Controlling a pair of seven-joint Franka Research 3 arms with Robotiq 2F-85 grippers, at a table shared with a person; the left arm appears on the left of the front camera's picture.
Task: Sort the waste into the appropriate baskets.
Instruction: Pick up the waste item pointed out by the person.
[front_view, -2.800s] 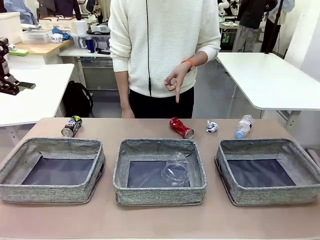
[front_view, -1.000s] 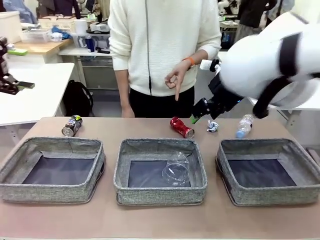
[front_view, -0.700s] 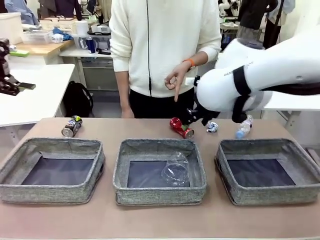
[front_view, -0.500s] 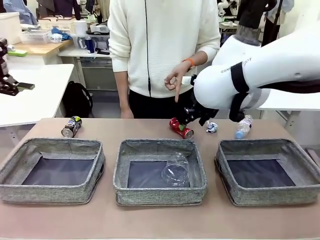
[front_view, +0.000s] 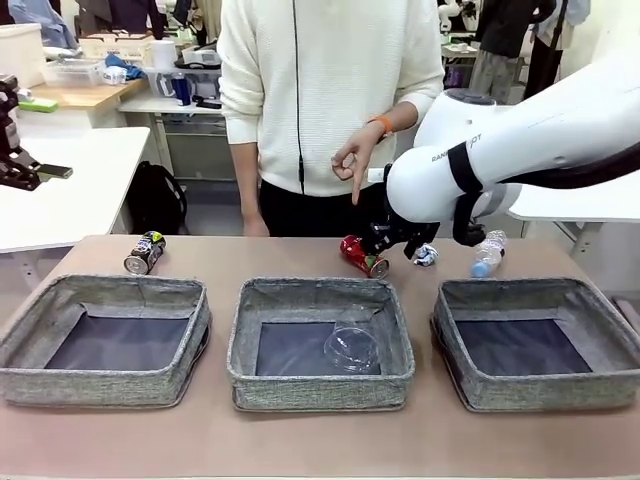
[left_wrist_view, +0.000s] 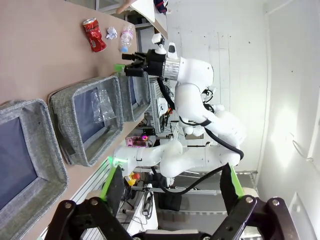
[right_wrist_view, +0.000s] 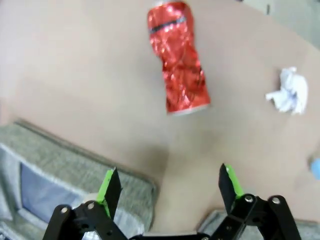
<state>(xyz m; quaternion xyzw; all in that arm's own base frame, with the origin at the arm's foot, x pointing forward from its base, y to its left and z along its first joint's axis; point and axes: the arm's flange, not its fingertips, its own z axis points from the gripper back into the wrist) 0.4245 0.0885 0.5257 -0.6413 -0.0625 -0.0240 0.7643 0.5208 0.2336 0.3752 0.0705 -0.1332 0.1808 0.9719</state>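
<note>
Right tool (right_wrist_view: 169, 181) (agape) near red can (right_wrist_view: 181, 65)

White arm (front_view: 530, 130), black fingers (right_wrist_view: 115, 192), green pads (right_wrist_view: 230, 181).

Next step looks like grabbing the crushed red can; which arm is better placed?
Right. The right hand, open, hovers just short of the crushed red can. The left hand, also open, is raised far off to the left of the baskets.

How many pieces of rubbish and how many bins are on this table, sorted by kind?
Cans: 2 (crushed red can, dark printed can)
Bottles: 1 (small clear bottle)
Cups: 1 (clear plastic cup)
Paper wads: 1 (crumpled white paper wad)
Baskets: 3 (left basket, middle basket, right basket)
Total: 8
</note>
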